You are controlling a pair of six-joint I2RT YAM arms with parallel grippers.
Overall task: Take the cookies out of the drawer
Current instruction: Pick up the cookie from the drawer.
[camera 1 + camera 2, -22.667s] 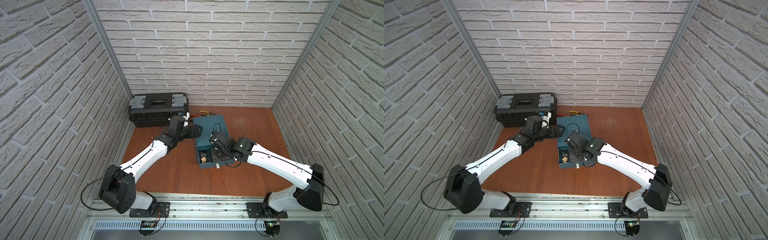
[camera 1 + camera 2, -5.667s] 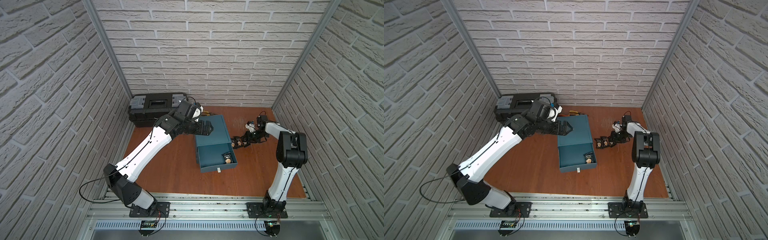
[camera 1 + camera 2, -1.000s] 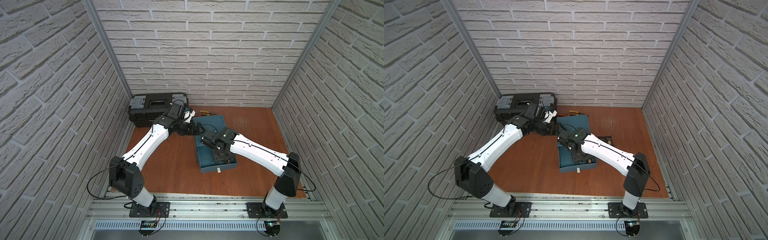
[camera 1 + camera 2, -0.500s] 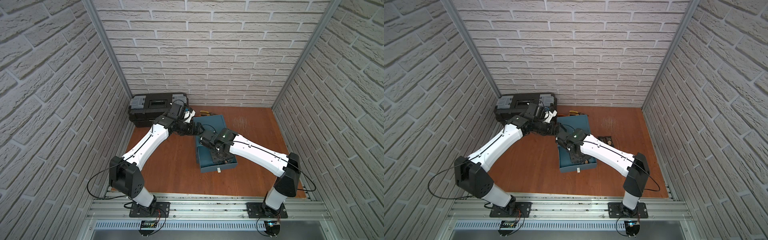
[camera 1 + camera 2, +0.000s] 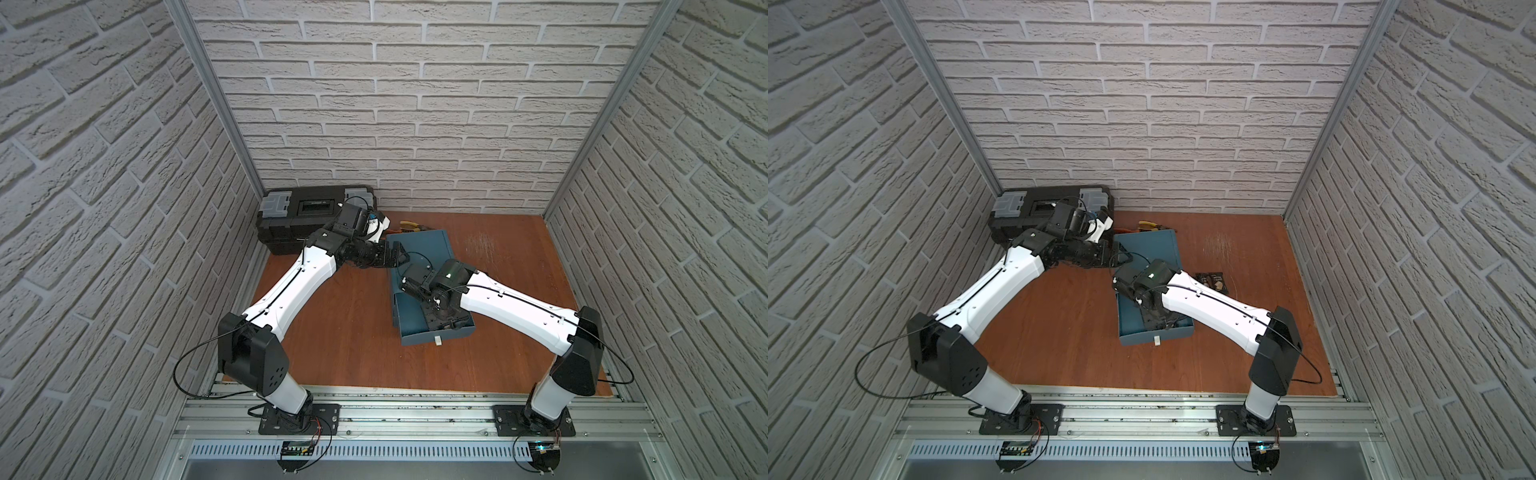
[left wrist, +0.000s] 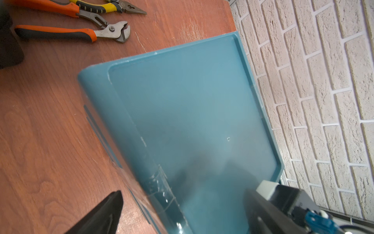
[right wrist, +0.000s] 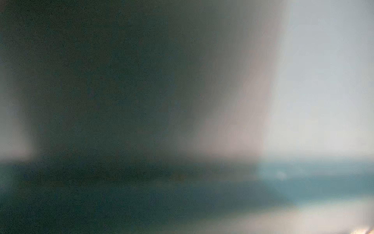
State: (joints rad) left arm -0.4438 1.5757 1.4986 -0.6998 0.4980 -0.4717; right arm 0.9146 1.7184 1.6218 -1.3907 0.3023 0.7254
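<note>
- In both top views my right arm reaches down into the open drawer [image 5: 436,334] of the blue cabinet [image 5: 428,245], which lies on the worktop [image 5: 353,332]. My right fingers [image 5: 442,322] are a dark mass low inside the drawer, near its front wall. From here I cannot tell whether they are spread or closed, or whether they hold anything.
- In a top view, several dark cookies [image 5: 1212,280] lie on the worktop just beside the cabinet, on its right, half hidden behind my right forearm. Whether any packet is left in the drawer I cannot see, because my wrist covers the floor of it.
- In both top views my left fingers [image 5: 395,255] sit at the cabinet's left edge. A black toolbox [image 5: 316,216] and some pliers [image 5: 409,225] lie behind, against the back wall.
- In the left wrist view my left fingers [image 6: 101,212] stand wide apart and straddle the cabinet's side edge, one outside over the worktop and one above the top panel. They grip nothing. The pliers lie well beyond the cabinet's far corner.
- The right wrist view is a blur of dark teal and pale grey, with no packet and no fingertip legible.
- My judgement is that I am mid-pick, fetching another packet from the drawer while my left arm steadies the cabinet. Next I need a firm pinch on a flat wrapper, a lift clear of the drawer wall, and a carry across to the pile on the right.
</note>
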